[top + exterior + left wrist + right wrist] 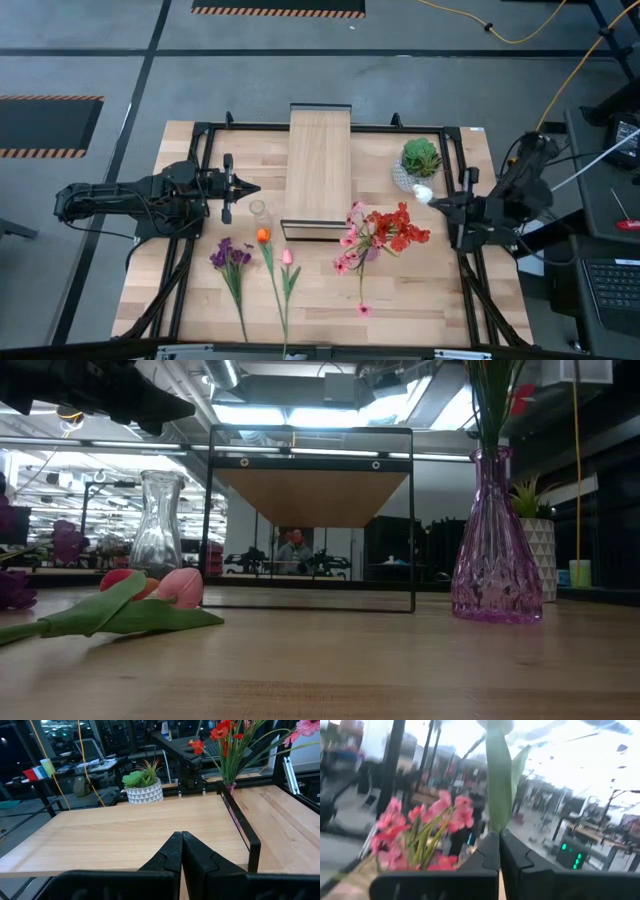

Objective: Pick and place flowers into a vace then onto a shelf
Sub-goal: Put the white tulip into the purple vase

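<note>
The flowers: a purple cluster (230, 255), an orange tulip (263, 236) and a pink tulip (287, 257) lie flat on the table's near left. Red and pink blooms (385, 232) stand in a purple glass vase (497, 540). A clear vase (259, 210) stands empty by the shelf (320, 170). My right gripper (432, 198) is shut on a white-bud flower (422, 192), close to the potted plant. My left gripper (255, 188) is shut on nothing, level, left of the shelf. My right gripper pinches the white-bud flower by its green stem and leaf (497, 820) between its two fingers. The fingers come about level from the table's right side. The bud (495, 724) stands out past the fingertips, and the flower is lifted clear of the table.
A green plant in a white pot (420, 160) stands at the far right, beside the held bud. A pink blossom (363, 310) shows near the front edge. A black frame (205, 130) borders the tabletop. Bare wood lies at the near right.
</note>
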You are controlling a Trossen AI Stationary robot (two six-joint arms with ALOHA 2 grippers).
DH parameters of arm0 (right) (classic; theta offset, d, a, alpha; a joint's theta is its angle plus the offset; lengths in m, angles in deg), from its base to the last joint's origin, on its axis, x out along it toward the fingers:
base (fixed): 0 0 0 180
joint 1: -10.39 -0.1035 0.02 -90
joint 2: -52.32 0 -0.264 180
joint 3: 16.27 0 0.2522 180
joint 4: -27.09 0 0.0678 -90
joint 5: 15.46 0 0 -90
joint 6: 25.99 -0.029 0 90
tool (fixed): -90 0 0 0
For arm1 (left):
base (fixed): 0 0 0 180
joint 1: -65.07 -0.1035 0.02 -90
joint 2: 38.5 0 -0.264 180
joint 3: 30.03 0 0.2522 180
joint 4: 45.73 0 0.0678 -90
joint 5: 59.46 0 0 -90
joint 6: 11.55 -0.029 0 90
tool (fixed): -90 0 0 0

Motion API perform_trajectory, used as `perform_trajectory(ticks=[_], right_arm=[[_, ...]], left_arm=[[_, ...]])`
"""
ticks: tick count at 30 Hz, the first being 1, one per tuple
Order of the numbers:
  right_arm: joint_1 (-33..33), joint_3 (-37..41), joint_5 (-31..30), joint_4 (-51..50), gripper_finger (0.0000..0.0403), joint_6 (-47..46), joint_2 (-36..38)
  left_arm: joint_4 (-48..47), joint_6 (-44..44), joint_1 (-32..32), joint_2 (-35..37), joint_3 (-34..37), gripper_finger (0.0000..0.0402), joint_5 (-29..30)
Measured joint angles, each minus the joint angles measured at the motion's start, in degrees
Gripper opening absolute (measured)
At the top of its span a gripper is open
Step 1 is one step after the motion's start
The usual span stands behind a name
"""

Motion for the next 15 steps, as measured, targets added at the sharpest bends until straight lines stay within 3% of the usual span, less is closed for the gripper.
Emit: perform_trajectory(ticks=[4, 8, 15], right_arm=[[-0.02, 7.97, 3.15, 17.73, 0.0000, 5.37, 0.06], [0.00, 13.28, 5.00, 26.16, 0.0000, 5.54, -1.66], [0.14, 17.91, 14.58, 39.87, 0.0000, 6.73, -7.39]], left_arm=[[0.00, 0.00, 0.00, 0.00, 0.00, 0.0004, 0.00], [0.02, -0.02, 0.00, 0.00, 0.00, 0.0004, 0.00], [0.00, -0.01, 0.00, 0.00, 0.00, 0.0004, 0.00]])
